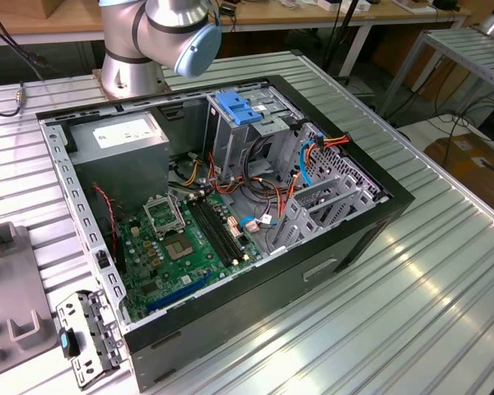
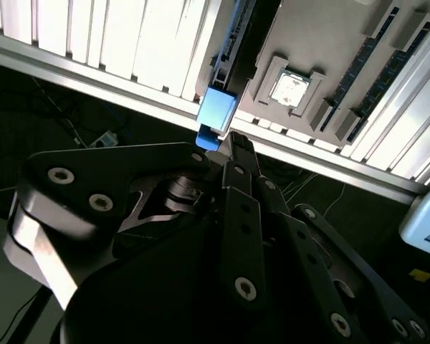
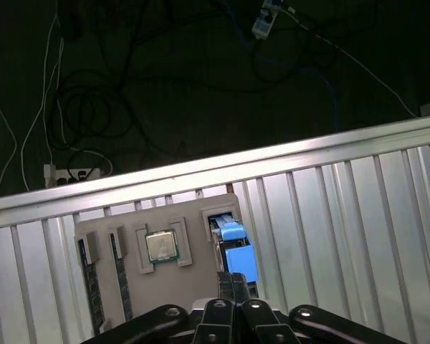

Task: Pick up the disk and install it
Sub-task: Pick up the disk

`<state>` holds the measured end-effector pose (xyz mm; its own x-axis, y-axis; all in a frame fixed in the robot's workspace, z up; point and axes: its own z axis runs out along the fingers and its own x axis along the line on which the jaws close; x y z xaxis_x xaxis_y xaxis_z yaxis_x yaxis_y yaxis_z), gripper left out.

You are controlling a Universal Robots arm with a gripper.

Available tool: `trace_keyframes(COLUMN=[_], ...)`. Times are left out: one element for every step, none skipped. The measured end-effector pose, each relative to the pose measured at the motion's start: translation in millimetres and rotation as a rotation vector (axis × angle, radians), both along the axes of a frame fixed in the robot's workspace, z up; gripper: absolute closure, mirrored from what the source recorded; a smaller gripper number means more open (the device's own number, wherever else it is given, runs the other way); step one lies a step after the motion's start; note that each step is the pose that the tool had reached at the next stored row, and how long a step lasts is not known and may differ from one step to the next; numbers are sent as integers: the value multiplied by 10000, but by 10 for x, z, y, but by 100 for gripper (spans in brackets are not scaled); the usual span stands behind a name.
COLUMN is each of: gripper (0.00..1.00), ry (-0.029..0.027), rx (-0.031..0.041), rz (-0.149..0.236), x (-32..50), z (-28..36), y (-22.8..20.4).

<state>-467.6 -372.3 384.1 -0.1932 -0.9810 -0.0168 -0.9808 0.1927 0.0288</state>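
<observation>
Exterior view: open PC case lies flat on the counter, its drive cage reachable from above. Second wrist view: my claw is narrow, with its tips empty above the disk. First wrist view: the disk stands edge-up in a grey tray slot, likely for pinching. No grip yet.

No legible txt; PSU sticker print too small to read.

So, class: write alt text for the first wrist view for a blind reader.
The gripper is above the blue-framed disk, which sits in a grey tray beside a chip, on a ribbed metal table. Cables cross the dark floor.
</observation>
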Motion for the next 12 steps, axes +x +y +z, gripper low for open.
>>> trace_keyframes(gripper=[89,89,89,89,89,89,89,89,89,89,89,89], ry=[0,0,1,1,1,0,0,1,0,1,0,0], rx=[-1,-1,-2,-1,-1,-1,-1,-1,-1,-1,-1,-1], rz=[1,2,2,3,3,4,4,5,5,6,7,7], x=[0,0,0,0,0,0,0,0,0,0,0,0], z=[1,1,1,1,1,1,1,1,1,1,1,1], y=[1,1,1,1,1,1,1,1,1,1,1,1])
